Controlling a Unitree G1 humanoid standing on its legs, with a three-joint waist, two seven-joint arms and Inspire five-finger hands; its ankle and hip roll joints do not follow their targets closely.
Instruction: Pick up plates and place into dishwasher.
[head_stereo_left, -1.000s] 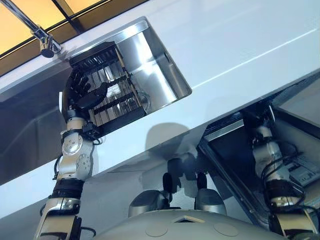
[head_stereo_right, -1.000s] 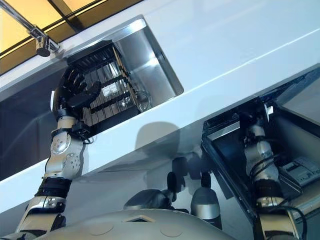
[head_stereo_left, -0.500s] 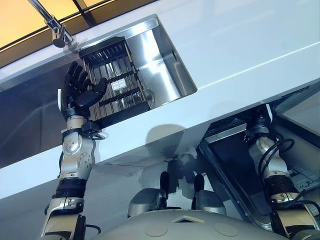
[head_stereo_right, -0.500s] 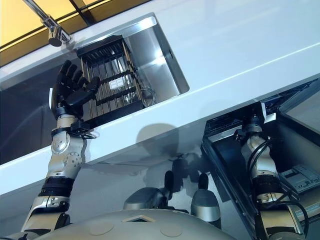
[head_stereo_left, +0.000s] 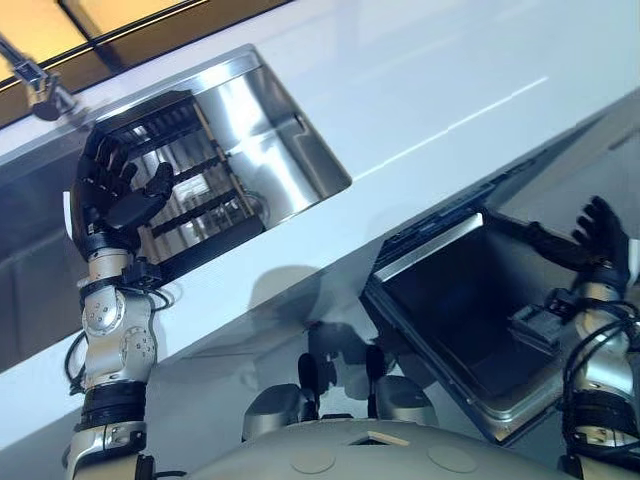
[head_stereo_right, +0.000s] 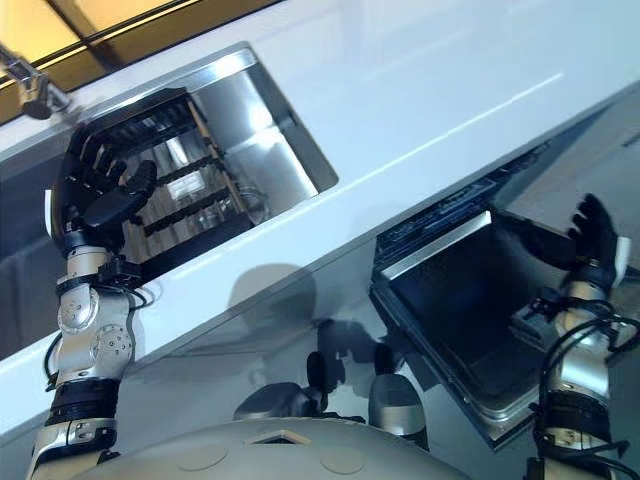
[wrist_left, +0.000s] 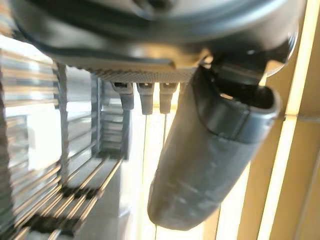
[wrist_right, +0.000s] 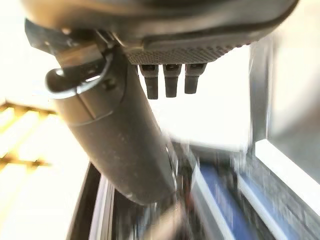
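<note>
Left hand (head_stereo_left: 112, 195) raised, fingers spread, holding nothing, in front of black wire dish rack (head_stereo_left: 190, 190) sitting in stainless steel sink (head_stereo_left: 285, 150). Right hand (head_stereo_left: 598, 232) fingers extended, empty, above open dark dishwasher door (head_stereo_left: 450, 310) below white countertop (head_stereo_left: 440, 90). Plates: cannot tell where.

arms: silver-grey, ribbed black bands | robot hand (head_stereo_left: 112, 196): dark, both sides
</note>
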